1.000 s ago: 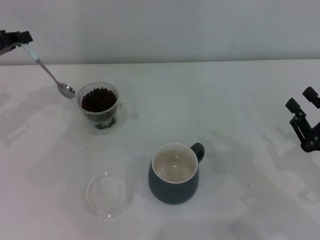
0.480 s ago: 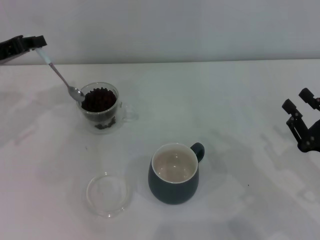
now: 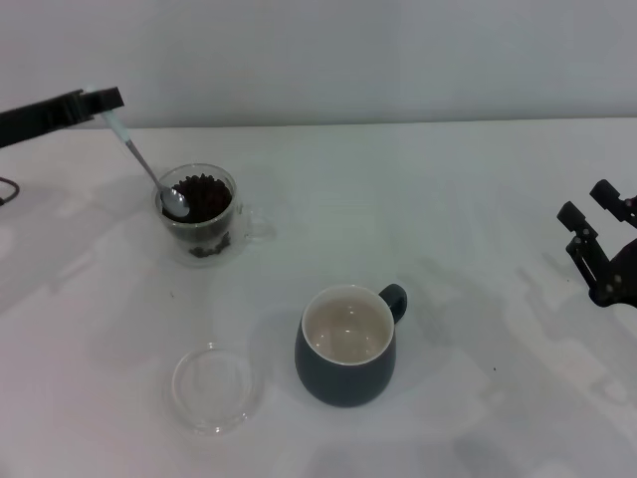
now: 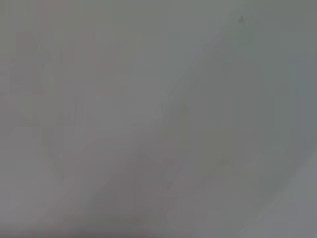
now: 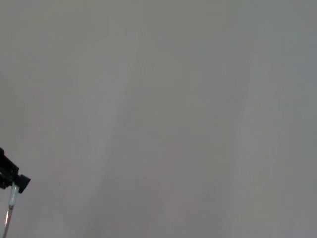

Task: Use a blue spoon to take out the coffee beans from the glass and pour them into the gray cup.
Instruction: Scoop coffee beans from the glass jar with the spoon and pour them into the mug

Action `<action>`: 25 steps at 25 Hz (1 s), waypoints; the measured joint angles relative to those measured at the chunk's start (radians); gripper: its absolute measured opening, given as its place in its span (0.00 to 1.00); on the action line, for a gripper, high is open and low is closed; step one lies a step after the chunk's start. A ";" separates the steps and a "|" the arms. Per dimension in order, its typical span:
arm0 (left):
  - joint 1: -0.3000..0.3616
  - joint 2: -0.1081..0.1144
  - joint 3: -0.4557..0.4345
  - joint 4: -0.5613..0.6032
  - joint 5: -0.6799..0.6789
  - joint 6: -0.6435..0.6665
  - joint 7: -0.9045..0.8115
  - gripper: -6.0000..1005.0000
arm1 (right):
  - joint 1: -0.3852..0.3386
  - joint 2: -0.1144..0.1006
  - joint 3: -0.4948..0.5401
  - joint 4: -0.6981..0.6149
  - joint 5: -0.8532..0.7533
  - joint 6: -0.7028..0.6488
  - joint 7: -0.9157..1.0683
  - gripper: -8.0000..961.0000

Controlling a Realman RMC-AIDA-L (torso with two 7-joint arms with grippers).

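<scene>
While our left end effector [image 3: 100,99] pinches the pale handle tip of the spoon [image 3: 149,169], the shaft slants down toward the glass [image 3: 199,211], and the metal bowl rests just inside the near-left rim, on the heap of beans [image 3: 204,196]. Holding it by the far end looks deliberate: it gives reach and keeps the black fingers clear of the glass. We judge the scoop only beginning; no beans show in the spoon bowl.

The glass stands on the white surface [image 3: 448,199], handle turned toward the centre. The cup [image 3: 346,345] sits nearer us and to the right, well apart from the glass, mouth up, cream inside bare of beans. A clear dish [image 3: 215,385] lies flat to the left of the cup.

Our right end effector [image 3: 595,214] hangs at the right edge, fingers spread, holding nothing, parked well away from the work.

Next move, we reckon: dig under the heap, level the spoon, carry it across to the cup.
</scene>
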 joint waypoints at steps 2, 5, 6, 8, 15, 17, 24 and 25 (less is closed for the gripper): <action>-0.001 -0.013 0.000 0.004 0.028 -0.022 0.005 0.14 | -0.001 0.000 0.000 0.000 0.000 0.001 0.000 0.41; -0.001 -0.026 -0.001 0.005 0.045 -0.036 0.023 0.14 | -0.003 0.000 0.000 0.000 0.000 0.001 0.000 0.41; -0.001 -0.026 -0.001 0.005 0.045 -0.036 0.023 0.14 | -0.004 0.000 0.000 0.000 0.000 0.001 0.000 0.41; 0.002 -0.040 -0.004 0.005 0.048 -0.038 0.048 0.14 | -0.004 0.000 -0.004 0.002 0.000 0.002 0.000 0.41; 0.008 -0.053 -0.007 0.005 0.039 -0.042 0.045 0.14 | -0.006 0.000 -0.011 0.001 0.000 0.025 0.001 0.41; 0.008 -0.061 -0.020 -0.001 0.035 -0.046 0.027 0.14 | -0.006 0.000 -0.011 0.000 0.000 0.025 0.001 0.41; 0.039 -0.092 -0.116 -0.017 0.035 -0.046 -0.042 0.14 | -0.006 0.000 -0.011 0.000 0.000 0.025 0.013 0.41; 0.046 -0.093 -0.124 -0.017 0.035 -0.044 -0.055 0.14 | -0.006 0.000 -0.011 0.000 0.000 0.026 0.014 0.41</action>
